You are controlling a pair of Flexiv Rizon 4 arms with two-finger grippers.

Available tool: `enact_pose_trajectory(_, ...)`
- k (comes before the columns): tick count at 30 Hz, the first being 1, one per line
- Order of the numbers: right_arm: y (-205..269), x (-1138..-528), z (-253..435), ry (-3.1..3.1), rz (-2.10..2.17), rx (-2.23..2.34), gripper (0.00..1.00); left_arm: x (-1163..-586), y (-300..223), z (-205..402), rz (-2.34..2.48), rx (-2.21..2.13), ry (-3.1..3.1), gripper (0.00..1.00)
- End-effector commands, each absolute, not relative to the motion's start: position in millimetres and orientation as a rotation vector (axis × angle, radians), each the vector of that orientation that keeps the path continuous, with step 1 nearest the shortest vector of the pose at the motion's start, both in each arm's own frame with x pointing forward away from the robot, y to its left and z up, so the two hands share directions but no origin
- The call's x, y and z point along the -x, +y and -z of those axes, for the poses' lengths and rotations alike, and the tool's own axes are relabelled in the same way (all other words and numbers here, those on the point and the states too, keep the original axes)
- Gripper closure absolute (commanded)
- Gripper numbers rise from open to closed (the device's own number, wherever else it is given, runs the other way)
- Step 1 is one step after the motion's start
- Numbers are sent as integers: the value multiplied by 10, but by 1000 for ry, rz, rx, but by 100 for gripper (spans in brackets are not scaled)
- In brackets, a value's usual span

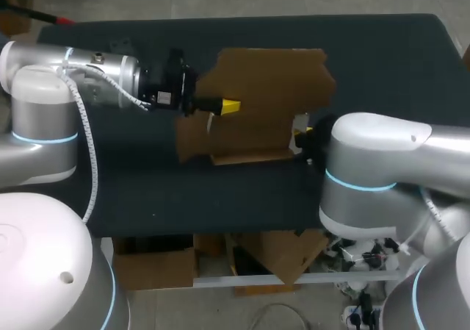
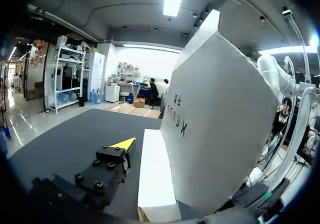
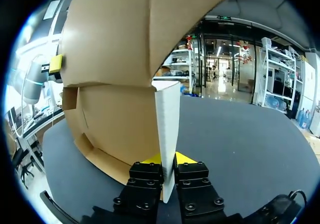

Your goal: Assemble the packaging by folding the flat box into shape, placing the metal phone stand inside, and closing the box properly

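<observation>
Roughly at the middle of the table (image 1: 382, 58), between the two arms, the box (image 1: 264, 95) was found only partly folded. It was raised on edge rather than laid flat. Its long axis was set across the table, from the left arm's side to the right arm's.

From the head view, mostly brown inner card was seen, with a narrow folded strip along the near edge. In the left wrist view the other face was shown instead: the white outer side (image 2: 220, 119), tilted and rising just beside the left gripper (image 1: 230, 107). That gripper had hold of nothing.

Only in the right wrist view was the grip made plain. A thin white-edged panel (image 3: 167, 119) of the box was pinched upright between both fingers of the right gripper (image 3: 167, 160), clamped from two sides. In that view the brown walls were seen curving away ahead of the gripper, with their lower edge resting on the table.

The table was covered in a dark, matte surface.
</observation>
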State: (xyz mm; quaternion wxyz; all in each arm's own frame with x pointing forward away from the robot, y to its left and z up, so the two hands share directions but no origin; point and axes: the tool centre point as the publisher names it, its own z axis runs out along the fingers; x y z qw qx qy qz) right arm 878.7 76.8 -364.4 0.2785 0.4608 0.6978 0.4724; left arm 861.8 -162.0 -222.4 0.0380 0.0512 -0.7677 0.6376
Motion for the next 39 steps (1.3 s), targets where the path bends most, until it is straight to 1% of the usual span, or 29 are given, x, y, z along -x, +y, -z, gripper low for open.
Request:
enact_pose_trajectory(1, 790, -8757, 3618, 1819, -1184, -1281, 100, -8523, -1541, 2109, -1934, -169, -2413, 0)
enact_pose_trajectory(13, 682, -8719, 3602, 1905, -1222, -1300, 100, -8460, -1372, 1957, -1868, -119, -2555, 0)
enact_pose_trajectory(39, 488, -8774, 3575, 2117, -1386, -1260, 100, -8394, -958, 1855, -1745, -123, -2744, 0)
